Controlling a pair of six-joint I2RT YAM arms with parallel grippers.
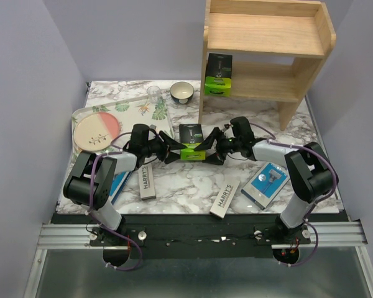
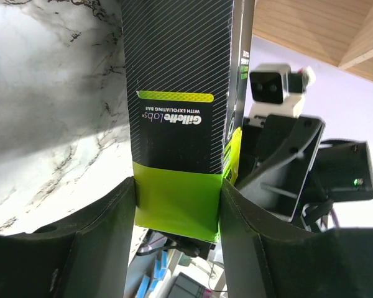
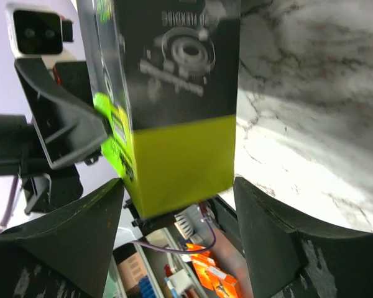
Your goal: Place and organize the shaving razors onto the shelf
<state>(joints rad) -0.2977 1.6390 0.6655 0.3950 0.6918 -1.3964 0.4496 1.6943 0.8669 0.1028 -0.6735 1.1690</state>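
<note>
A black razor box with a lime-green end point(image 1: 191, 141) stands held above the middle of the marble table. My left gripper point(image 1: 174, 151) is shut on its green end point(image 2: 177, 211), both fingers pressed against its sides. My right gripper point(image 1: 210, 149) faces it from the other side, and its jaws point(image 3: 177, 198) stand open around the same box point(image 3: 174, 124) with gaps showing. A second black and green box point(image 1: 218, 74) stands on the lower tier of the wooden shelf point(image 1: 267, 37). Two white Harry's boxes point(image 1: 148, 180) point(image 1: 224, 198) and a blue pack point(image 1: 267, 183) lie near the front; another blue pack point(image 1: 118, 184) is partly under my left arm.
A floral tray point(image 1: 143, 108) at the back left holds a pink plate point(image 1: 96, 131) and a clear glass point(image 1: 154, 94). A small bowl point(image 1: 182, 92) sits beside the shelf's left panel. The shelf's upper tier is bare.
</note>
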